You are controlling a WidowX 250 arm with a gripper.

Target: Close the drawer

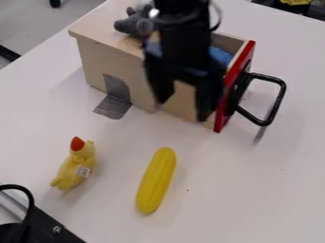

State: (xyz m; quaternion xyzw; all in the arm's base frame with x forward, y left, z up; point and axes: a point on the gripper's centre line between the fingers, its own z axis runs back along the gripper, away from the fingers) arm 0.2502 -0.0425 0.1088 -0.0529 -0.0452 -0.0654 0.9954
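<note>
The gripper hangs in front of the wooden box, its two fingers spread apart with nothing between them. At the box's right end is the drawer, with a red front and a black loop handle that sticks out to the right. The drawer stands partly pulled out, and a blue item lies inside it. The gripper is left of the red front, and the arm above it hides part of the box and drawer.
A grey toy sits on top of the box. On the white table lie a yellow duck-like toy and a yellow corn cob. Black equipment occupies the lower left corner.
</note>
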